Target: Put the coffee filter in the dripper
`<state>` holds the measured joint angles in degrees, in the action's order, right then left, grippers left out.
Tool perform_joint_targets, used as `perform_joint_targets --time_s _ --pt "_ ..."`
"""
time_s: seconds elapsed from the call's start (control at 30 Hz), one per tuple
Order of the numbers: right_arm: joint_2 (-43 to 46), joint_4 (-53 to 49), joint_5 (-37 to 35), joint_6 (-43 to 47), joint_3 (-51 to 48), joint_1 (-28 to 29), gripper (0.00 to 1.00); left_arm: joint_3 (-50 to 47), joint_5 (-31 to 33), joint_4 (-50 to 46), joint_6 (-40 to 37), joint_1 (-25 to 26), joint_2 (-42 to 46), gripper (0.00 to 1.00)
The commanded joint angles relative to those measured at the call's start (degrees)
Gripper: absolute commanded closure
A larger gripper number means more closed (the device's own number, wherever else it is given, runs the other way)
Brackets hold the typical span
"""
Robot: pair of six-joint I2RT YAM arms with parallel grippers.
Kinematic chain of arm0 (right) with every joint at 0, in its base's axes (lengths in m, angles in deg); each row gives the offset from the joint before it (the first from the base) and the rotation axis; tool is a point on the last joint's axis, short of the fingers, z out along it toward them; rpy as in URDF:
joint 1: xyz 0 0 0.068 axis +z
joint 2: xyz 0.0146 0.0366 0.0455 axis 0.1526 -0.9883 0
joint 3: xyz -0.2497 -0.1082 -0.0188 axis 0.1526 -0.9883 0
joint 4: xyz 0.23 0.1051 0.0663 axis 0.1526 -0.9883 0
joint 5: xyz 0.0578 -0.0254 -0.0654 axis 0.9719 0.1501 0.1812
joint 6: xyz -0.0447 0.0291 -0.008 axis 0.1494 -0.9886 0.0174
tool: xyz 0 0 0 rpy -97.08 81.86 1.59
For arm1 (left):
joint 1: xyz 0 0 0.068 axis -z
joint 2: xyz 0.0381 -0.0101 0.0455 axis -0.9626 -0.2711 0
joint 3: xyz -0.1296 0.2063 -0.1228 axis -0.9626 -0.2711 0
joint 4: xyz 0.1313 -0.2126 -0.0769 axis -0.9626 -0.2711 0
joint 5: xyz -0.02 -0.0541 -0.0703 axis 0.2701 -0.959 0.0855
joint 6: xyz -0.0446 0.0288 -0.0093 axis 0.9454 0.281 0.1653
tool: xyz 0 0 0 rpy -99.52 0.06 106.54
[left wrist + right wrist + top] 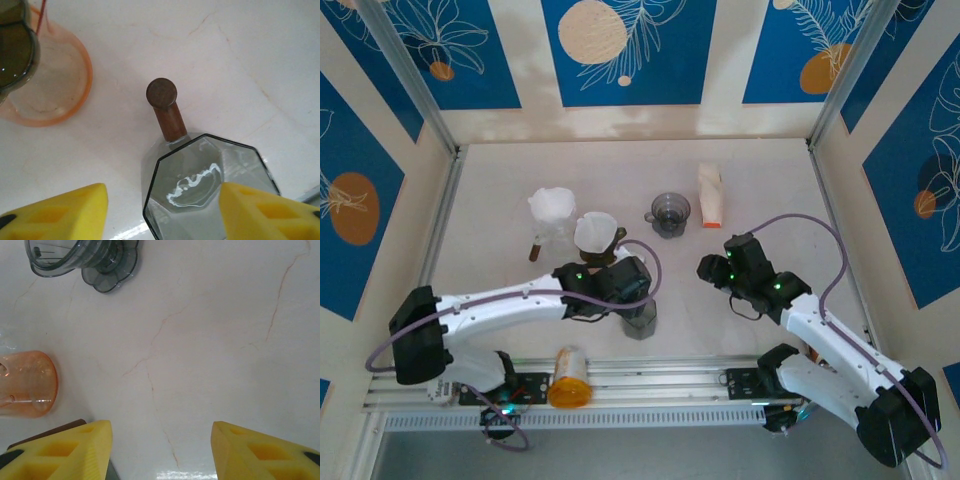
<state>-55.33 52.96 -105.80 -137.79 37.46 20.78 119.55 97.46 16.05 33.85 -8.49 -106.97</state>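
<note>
The left pincer is hanging wide open and empty over a glass jug and, I think, is risking to knock it. The right pincer is also gaping empty. The white coffee filter is sitting in the brown dripper.

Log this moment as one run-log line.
left gripper open over glass carafe | right gripper open over bare table | white filter in brown dripper

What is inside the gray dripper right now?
Nothing, it is empty. Seen from above, the dripper has a bare gray inside, with no white paper in it.
</note>
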Motion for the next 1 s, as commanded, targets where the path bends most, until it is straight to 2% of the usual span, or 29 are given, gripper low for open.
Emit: perform_joint_targets --time_s 0.0,0.13,0.27,0.3,0.47,0.63,0.97 --pt "-2.1 2.8 3.3 1.1 1.6 0.4 0.40 -0.2 0.3 0.9 -0.3 0.5 3.4 0.31" --pt "-7.4 4.7 3.6 -0.6 4.8 0.6 0.37 -1.6 1.0 2.3 -0.8 0.5 7.0 0.15" --pt "-14.3 6.7 2.3 -4.3 9.1 0.5 0.36 -3.3 1.9 2.4 -0.8 0.5 10.3 0.07" --pt "-16.3 7.0 1.6 -4.9 10.5 0.4 0.36 -4.0 2.1 2.6 -0.6 0.5 11.4 0.01" --pt "-25.4 9.2 0.4 -7.8 16.4 -1.2 0.35 -8.4 3.4 3.8 0.2 0.5 16.7 0.00" --pt "-34.4 11.4 2.7 -8.9 22.0 -4.6 0.36 -12.0 5.2 2.8 1.7 0.5 22.2 0.00" --pt "-43.9 14.8 4.4 -7.6 28.7 -7.2 0.36 -17.4 7.5 0.9 3.5 0.5 33.3 0.00"
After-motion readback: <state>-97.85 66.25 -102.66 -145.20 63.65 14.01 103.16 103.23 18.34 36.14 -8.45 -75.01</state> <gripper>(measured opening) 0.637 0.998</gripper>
